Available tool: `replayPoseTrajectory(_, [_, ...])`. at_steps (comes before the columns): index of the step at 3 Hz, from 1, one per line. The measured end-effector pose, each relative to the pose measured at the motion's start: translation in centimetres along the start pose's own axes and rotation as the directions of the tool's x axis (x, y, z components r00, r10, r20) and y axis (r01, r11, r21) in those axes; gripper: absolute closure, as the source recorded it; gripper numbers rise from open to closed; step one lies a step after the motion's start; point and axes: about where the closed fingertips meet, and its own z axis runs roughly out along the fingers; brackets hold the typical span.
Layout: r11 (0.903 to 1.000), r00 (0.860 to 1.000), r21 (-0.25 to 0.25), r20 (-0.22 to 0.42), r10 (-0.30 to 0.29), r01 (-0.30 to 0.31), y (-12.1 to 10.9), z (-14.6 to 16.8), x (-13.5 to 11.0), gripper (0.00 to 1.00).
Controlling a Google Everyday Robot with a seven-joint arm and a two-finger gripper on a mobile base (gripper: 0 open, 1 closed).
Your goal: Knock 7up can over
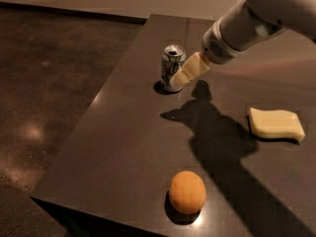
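Note:
The 7up can (pixel 171 65) stands upright on the dark table (pixel 123 137), towards its far left part. It has a white-silver body with green markings and a silver top. My gripper (pixel 180 78) comes in from the upper right on the white arm. Its cream fingertips overlap the can's right side, at or very near the can's lower half.
An orange ball (pixel 187 191) sits near the table's front edge. A pale yellow sponge (pixel 275 124) lies at the right. The table's left edge drops to a brown floor (pixel 49 83). The arm's shadow falls across the middle of the table.

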Motion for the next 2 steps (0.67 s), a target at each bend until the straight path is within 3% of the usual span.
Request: replayPoseTrajectory(2, [0.9999,0.998,-0.012,0.062,-0.003,0.003,0.7,3.4,-2.6,0.0])
